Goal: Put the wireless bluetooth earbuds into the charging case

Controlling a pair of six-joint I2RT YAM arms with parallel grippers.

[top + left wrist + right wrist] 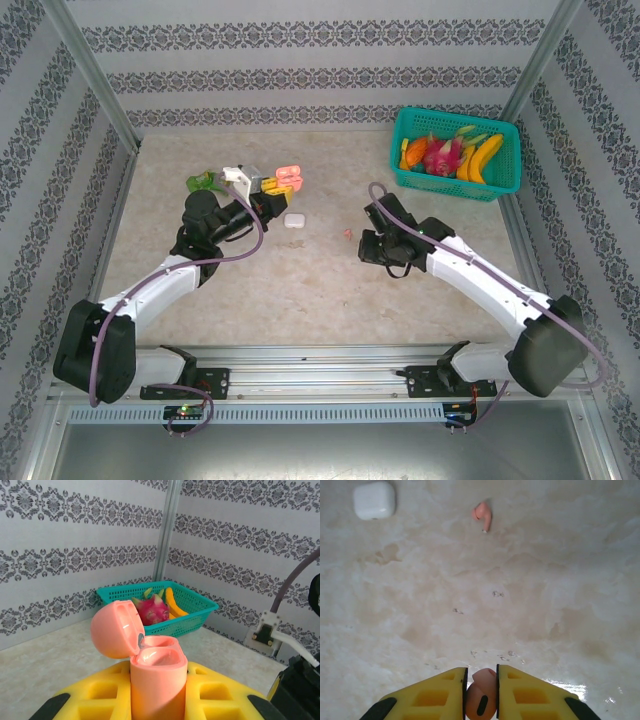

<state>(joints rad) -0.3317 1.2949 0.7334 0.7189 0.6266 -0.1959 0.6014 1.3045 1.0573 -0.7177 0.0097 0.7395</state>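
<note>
My left gripper is shut on a pink charging case, which it holds upright with its lid flipped open and both sockets empty. From above, that case hangs over the back of the table, just left of the middle, at the tip of the left gripper. My right gripper is shut on a pink earbud, low over the table. Another pink earbud lies loose on the table ahead of it, and this earbud shows between the two arms in the top view.
A shut white case lies on the table below the left gripper, and the same white case sits at the top left of the right wrist view. A teal basket of fruit stands at the back right.
</note>
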